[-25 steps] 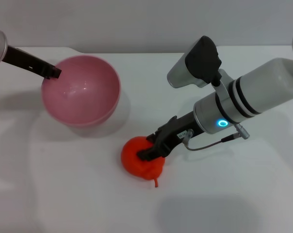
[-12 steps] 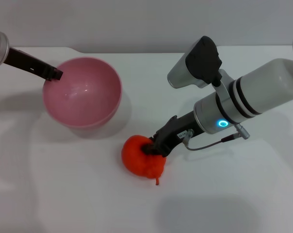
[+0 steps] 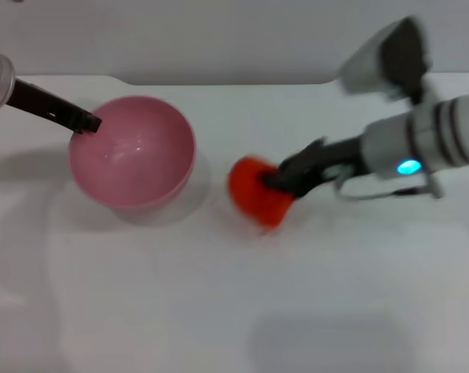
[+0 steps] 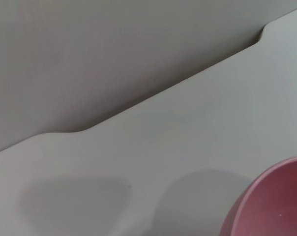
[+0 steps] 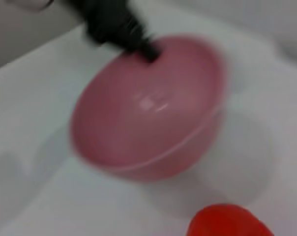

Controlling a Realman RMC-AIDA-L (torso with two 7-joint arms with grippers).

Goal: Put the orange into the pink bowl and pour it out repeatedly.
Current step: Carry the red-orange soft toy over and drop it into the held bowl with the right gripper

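Observation:
The orange (image 3: 258, 192) is held in my right gripper (image 3: 275, 182), lifted off the white table just right of the pink bowl (image 3: 132, 151). The orange also shows low in the right wrist view (image 5: 229, 221), with the bowl (image 5: 148, 108) beyond it. My left gripper (image 3: 88, 122) is shut on the bowl's left rim and holds the bowl slightly tilted; the bowl is empty. The left gripper shows in the right wrist view (image 5: 147, 50) at the bowl's far rim. A part of the bowl's edge shows in the left wrist view (image 4: 271, 204).
The white table (image 3: 219, 311) ends at a grey wall along the back (image 3: 219, 39). No other objects are on the table.
My right gripper has lifted the orange from the table and carried it up and to the right, nearer the bowl's height. The bowl and left gripper have barely moved.

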